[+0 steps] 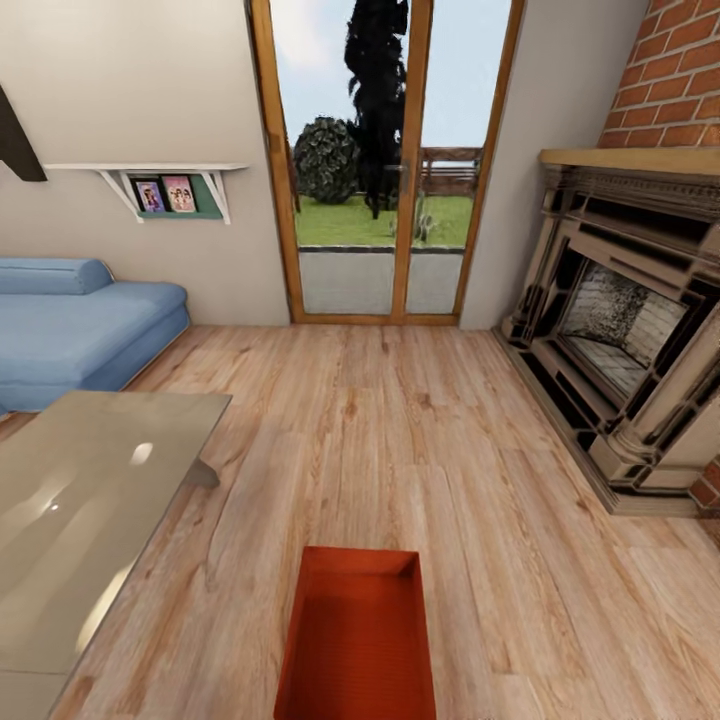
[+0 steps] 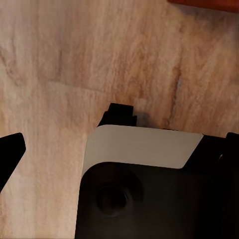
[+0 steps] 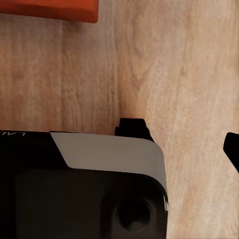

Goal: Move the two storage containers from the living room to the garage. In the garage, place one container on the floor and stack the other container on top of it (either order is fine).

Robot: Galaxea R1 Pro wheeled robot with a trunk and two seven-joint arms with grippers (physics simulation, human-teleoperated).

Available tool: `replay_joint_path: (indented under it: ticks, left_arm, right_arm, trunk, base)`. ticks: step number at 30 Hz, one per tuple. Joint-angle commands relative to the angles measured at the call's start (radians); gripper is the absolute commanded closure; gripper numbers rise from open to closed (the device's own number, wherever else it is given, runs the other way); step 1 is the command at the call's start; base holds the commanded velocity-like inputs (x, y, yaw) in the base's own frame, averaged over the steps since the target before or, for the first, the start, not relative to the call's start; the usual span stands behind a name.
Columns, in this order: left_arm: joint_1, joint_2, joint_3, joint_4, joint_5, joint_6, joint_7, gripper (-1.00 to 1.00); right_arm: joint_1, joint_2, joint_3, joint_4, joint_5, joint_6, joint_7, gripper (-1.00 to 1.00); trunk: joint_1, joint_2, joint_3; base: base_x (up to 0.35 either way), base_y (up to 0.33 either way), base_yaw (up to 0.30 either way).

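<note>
One orange-red storage container (image 1: 357, 640) sits on the light wood-plank floor (image 1: 420, 450) directly ahead of me, low in my head view, open side up, long axis pointing toward the glass doors (image 1: 385, 160). It stands apart from the glass-topped table (image 1: 80, 500) on my left. An orange-red edge of a container (image 2: 209, 4) shows at the border of my left wrist view, and a like edge (image 3: 50, 10) in my right wrist view, each resting on the planks.

My left pincer (image 2: 119, 112) hangs above bare floor; two dark fingers are visible, one at each side edge of the view, and I cannot tell how wide the jaws stand. My right pincer (image 3: 134, 127) likewise hangs over the planks, touching nothing visible; its opening I cannot tell.

Beyond: a blue sofa (image 1: 80, 325) at far left, a wall shelf (image 1: 165, 185) with framed pictures above it, a brick fireplace (image 1: 625, 320) at right
</note>
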Motion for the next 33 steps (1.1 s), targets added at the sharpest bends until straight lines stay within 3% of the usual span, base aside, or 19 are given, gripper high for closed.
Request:
replay_joint_path:
  ticks: [1,23,33]
  left_arm:
    - [0.0,0.0,0.0,-0.001,0.01,0.003,0.002,-1.0]
    - [0.0,0.0,0.0,-0.001,0.01,0.003,0.002,-1.0]
    - [0.0,0.0,0.0,-0.001,0.011,0.004,0.002,-1.0]
  right_arm:
    - [-0.001,0.001,0.008,0.003,-0.008,-0.005,-0.001,-1.0]
    - [-0.001,0.0,0.008,0.003,-0.008,-0.005,-0.001,-1.0]
    - [-0.001,0.0,0.008,0.003,-0.008,-0.005,-0.001,-1.0]
  trunk:
    - [0.0,0.0,-0.001]
    - [0.0,0.0,-0.001]
    - [0.0,0.0,-0.001]
  base:
    - [0.0,0.0,-0.049]
    - [0.002,0.0,-0.062]
    - [0.195,0.086,-0.003]
